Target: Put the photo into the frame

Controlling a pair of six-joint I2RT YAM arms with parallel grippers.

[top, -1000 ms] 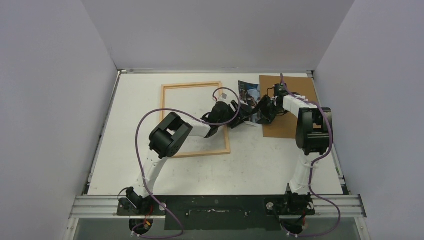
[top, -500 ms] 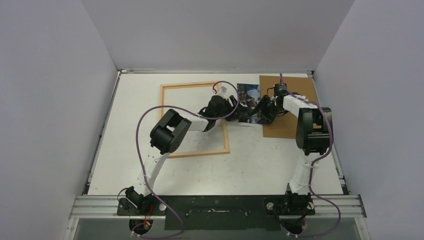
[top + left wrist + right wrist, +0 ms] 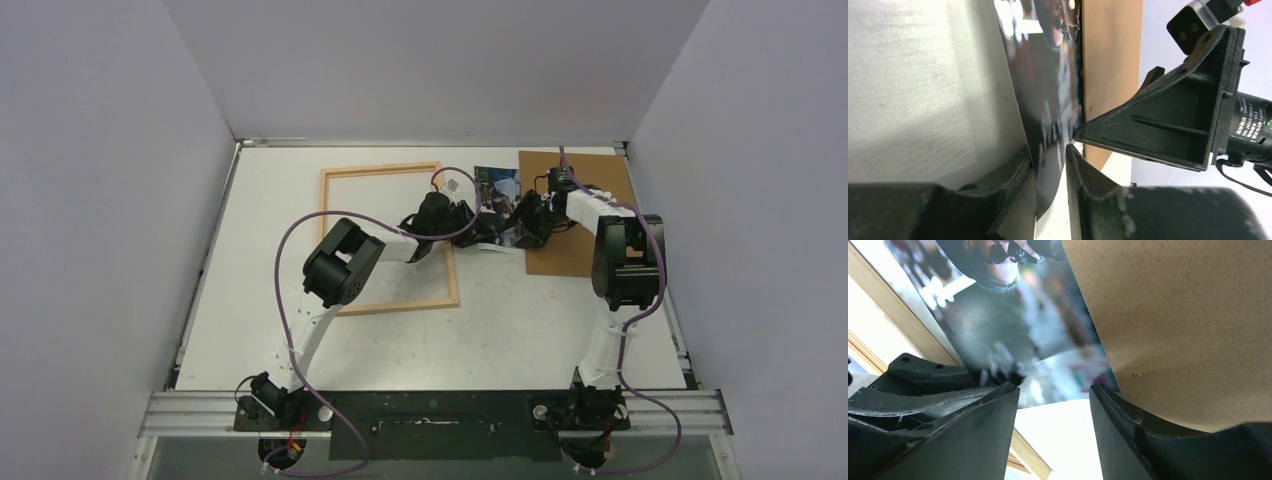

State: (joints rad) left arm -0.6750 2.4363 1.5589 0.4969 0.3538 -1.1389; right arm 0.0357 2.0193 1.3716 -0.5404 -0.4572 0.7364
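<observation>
Compared with a second ago, the left fingers [image 3: 1093,200] have shifted a little to the left, to the left edge of the photo [image 3: 497,190], and have narrowed around it. The print runs between them, but whether they actually pinch it cannot be told. The right fingers [image 3: 1128,435] have kept their place, spread open above the photo's right part, with one tip touching its glossy surface. Small white print on the right arm's black motor [image 3: 1248,127] is too small to read. The photo lies on the table [image 3: 270,220], outside the frame [image 3: 380,169] and just to its right. Its right edge meets a brown board [image 3: 580,250]. The left arm crosses over the frame's right rail.
</observation>
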